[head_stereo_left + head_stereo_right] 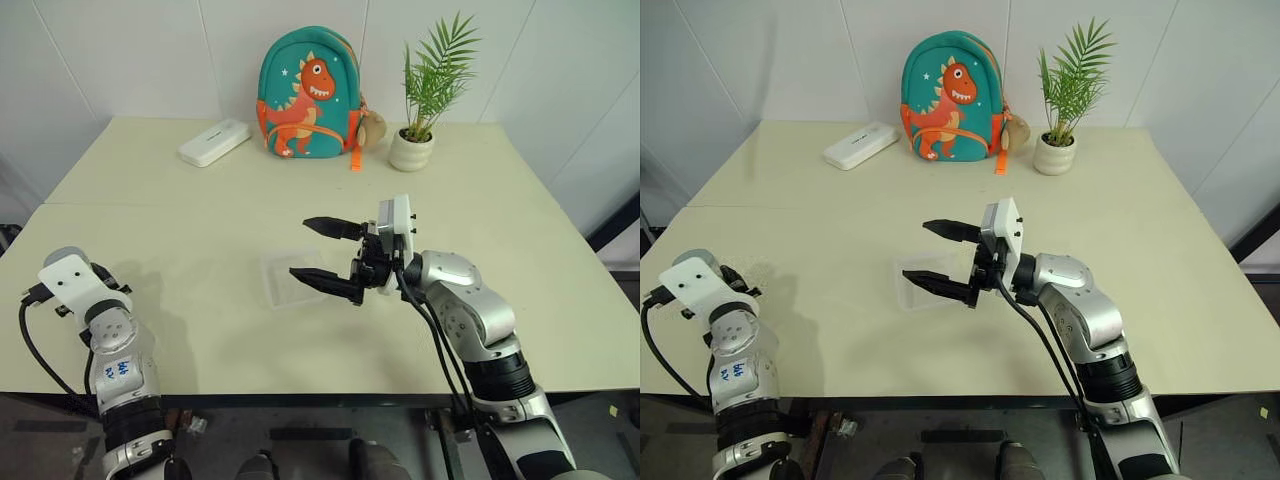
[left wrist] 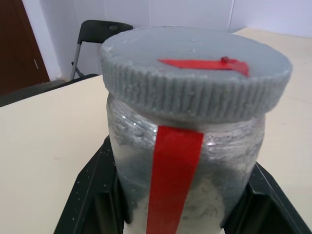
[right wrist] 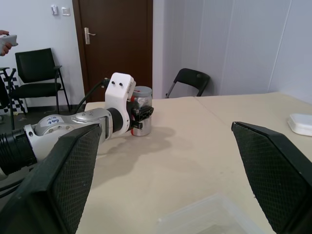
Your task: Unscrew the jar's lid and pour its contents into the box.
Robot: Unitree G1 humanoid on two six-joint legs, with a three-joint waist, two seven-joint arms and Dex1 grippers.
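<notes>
While the left tool (image 3: 141, 118) clamps the silvery-grey cylindrical jar (image 2: 187, 170), ribbed grey lid (image 2: 195, 73) on, the right tool (image 1: 335, 258) gapes empty just above the clear square plastic box (image 1: 285, 281) on the cream desk (image 1: 200, 215).

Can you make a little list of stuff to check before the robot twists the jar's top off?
1. Left end effector shut on the jar: ok.
2. Lid on the jar: ok.
3. Right end effector open, ready for the lid: ok.
4. Right end effector near the lid: not ok, it hangs over the box, apart from the jar.
5. Box flat on the table: ok.
6. Something inside the jar: cannot tell.
</notes>
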